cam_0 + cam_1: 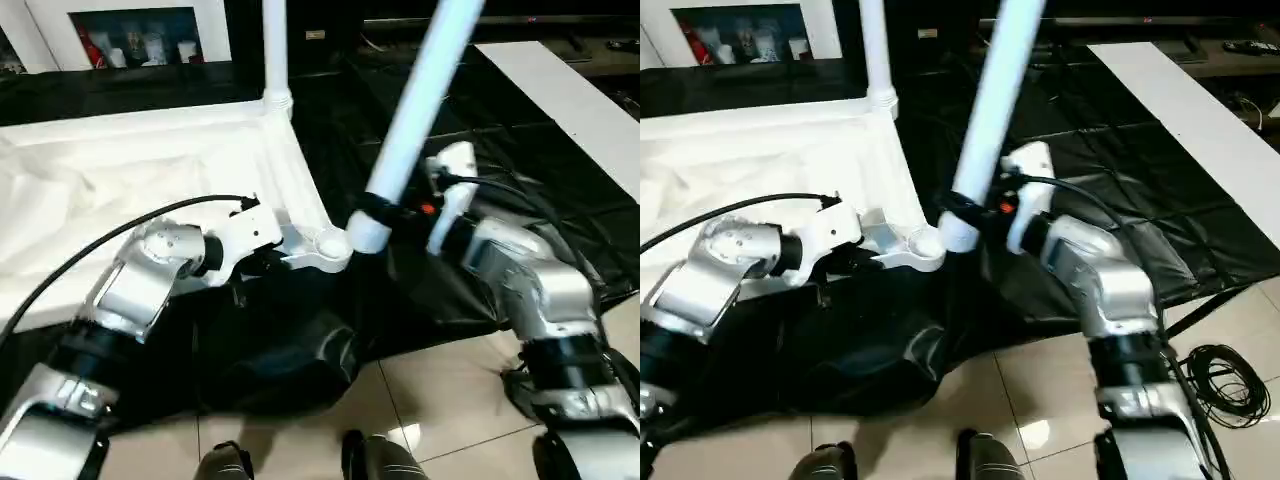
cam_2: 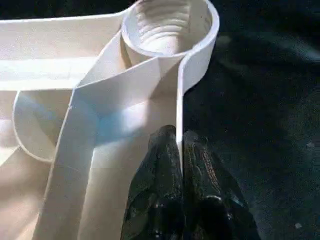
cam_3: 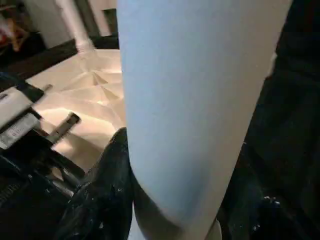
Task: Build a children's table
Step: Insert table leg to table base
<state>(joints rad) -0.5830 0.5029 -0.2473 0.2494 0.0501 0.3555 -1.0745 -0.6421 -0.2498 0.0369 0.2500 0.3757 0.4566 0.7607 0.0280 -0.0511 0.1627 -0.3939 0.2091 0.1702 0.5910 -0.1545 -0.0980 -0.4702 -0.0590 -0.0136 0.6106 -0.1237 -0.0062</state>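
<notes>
From your head camera, the tabletop (image 1: 150, 170) lies underside up on a black sheet (image 1: 560, 170) over pale floor tiles (image 1: 440, 390), cabinet (image 1: 140, 30) behind. Your left wrist view shows the left gripper (image 2: 179, 145) pinched on the rim by the socket (image 2: 167, 25). Your right wrist view shows the right gripper (image 3: 175, 200) clasping a leg (image 3: 195, 100).

White tabletop (image 1: 150, 170), plain, lying on black sheet (image 1: 470, 160). White leg (image 1: 415, 110) looks pale blue. Black fingers (image 2: 170, 200) by tabletop. Silver forearms (image 1: 540, 280). Beige floor tiles (image 1: 450, 400), thin dark lines, beside black sheet.
</notes>
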